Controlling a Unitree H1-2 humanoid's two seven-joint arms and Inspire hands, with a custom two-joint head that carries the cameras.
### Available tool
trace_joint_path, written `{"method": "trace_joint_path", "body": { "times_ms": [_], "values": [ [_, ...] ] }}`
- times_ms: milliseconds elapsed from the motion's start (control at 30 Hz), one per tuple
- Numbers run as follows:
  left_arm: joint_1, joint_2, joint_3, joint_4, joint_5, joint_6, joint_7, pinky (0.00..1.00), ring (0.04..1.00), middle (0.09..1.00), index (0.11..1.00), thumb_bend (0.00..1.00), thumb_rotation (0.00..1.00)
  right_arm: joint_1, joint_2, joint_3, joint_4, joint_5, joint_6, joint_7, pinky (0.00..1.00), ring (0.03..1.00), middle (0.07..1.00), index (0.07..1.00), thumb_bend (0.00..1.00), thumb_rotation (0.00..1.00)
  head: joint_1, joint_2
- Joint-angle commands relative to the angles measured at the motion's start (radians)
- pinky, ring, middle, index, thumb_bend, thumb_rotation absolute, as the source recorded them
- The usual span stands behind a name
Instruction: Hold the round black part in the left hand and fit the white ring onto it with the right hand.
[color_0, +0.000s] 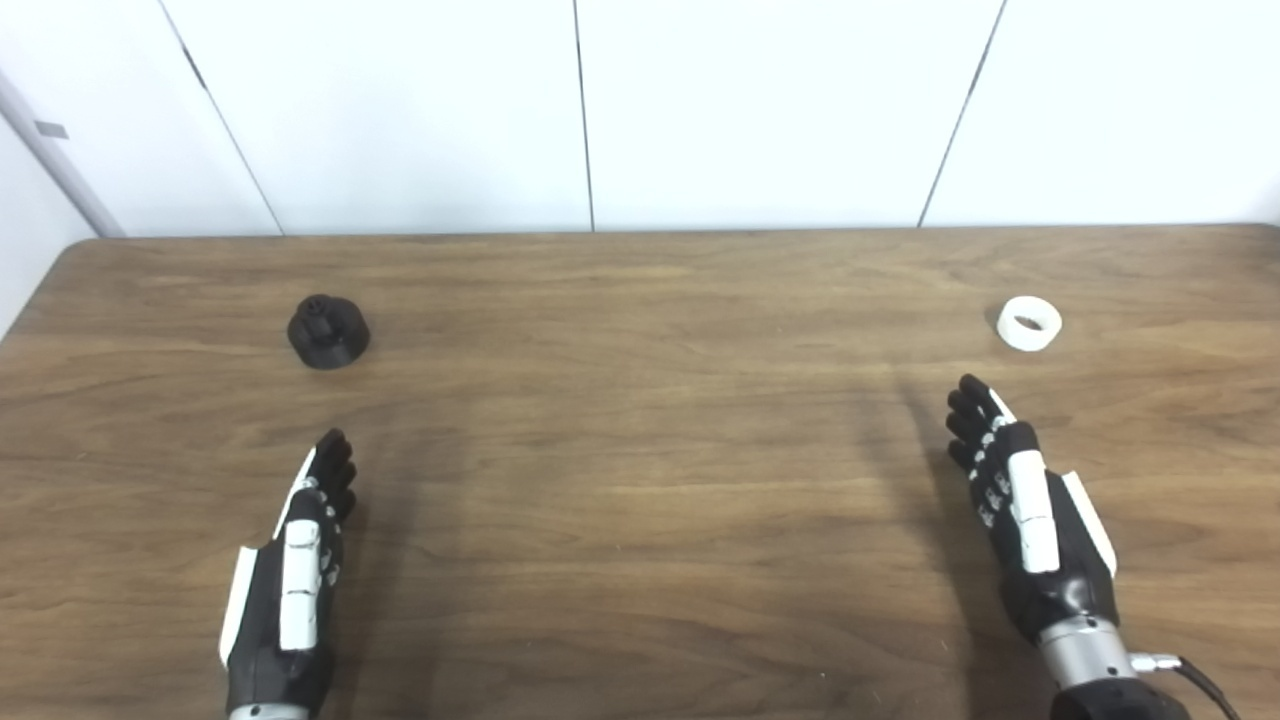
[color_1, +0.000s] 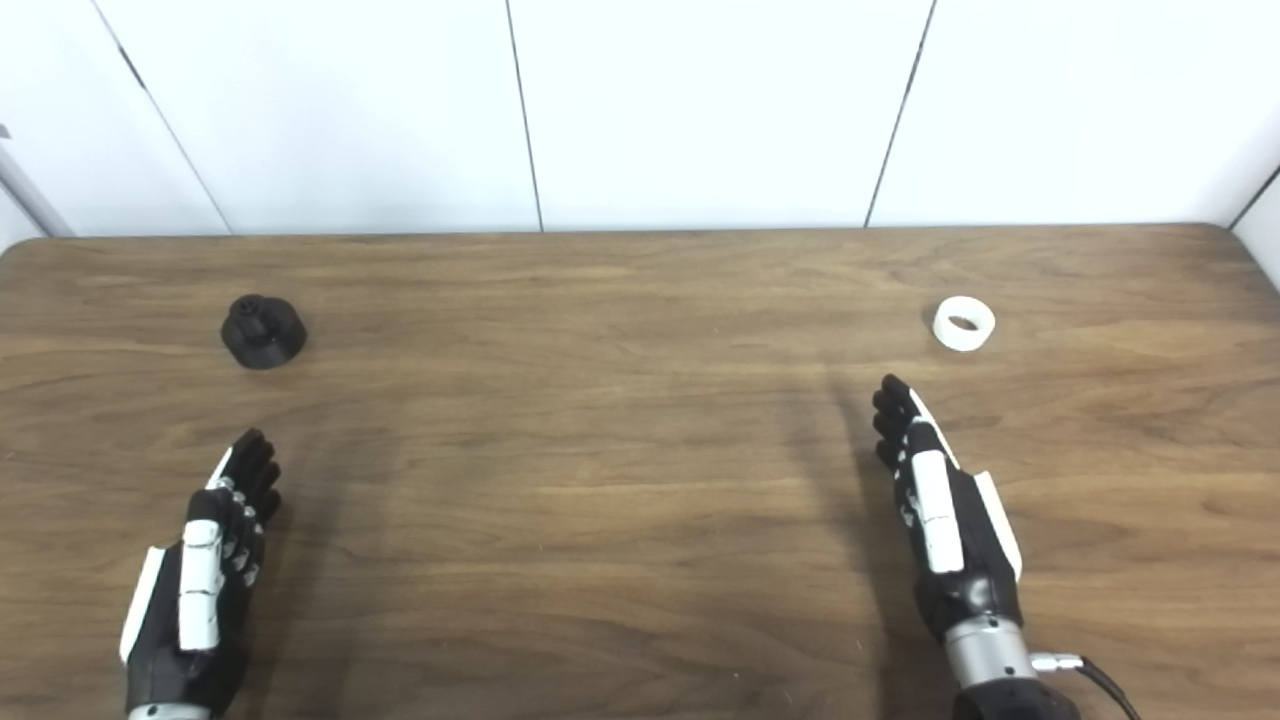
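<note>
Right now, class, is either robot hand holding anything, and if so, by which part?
Nothing is held. The left hand and right hand are open; the round black part and white ring lie on the wooden table.

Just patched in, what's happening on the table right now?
Nothing is being handled yet. The round black part sits on the wooden table at the far left, and the white ring lies far right, well apart. The left hand and right hand are both open and empty, each short of its own piece.
</note>
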Motion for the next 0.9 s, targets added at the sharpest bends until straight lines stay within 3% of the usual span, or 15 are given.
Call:
{"method": "trace_joint_path", "body": {
  "times_ms": [0, 367, 567, 633, 867],
  "values": [
    [0.01, -0.009, 0.009, -0.019, -0.003, -0.048, -0.015, 0.99, 0.98, 0.978, 0.969, 0.54, 0.98, 0.19, 0.032, 0.023, -0.058, -0.001, -0.045, -0.004, 0.97, 0.957, 0.946, 0.929, 0.58, 1.0, -0.001, 0.001],
    [0.01, -0.022, 0.008, -0.022, -0.006, -0.047, -0.024, 0.98, 0.971, 0.969, 0.959, 0.51, 0.98, 0.194, 0.019, 0.022, -0.051, 0.012, -0.058, 0.003, 0.98, 0.961, 0.955, 0.942, 0.56, 1.0, 0.034, -0.005],
    [0.02, -0.036, -0.007, -0.022, 0.027, -0.046, -0.015, 1.0, 0.98, 0.968, 0.955, 0.54, 0.96, 0.202, 0.007, 0.011, -0.035, 0.027, -0.068, 0.012, 1.0, 0.983, 0.971, 0.951, 0.57, 1.0, 0.113, -0.045],
    [0.024, -0.041, -0.016, -0.01, 0.046, -0.063, -0.014, 1.0, 0.98, 0.969, 0.955, 0.54, 0.95, 0.202, 0.006, 0.005, -0.02, 0.031, -0.081, 0.012, 1.0, 0.991, 0.977, 0.955, 0.57, 1.0, 0.17, -0.076],
    [0.024, -0.051, -0.043, 0.042, 0.088, -0.136, -0.012, 0.98, 0.966, 0.959, 0.946, 0.54, 0.88, 0.195, 0.002, -0.004, 0.029, 0.056, -0.122, 0.022, 1.0, 1.0, 0.998, 0.986, 0.56, 1.0, 0.249, -0.14]
  ]
}}
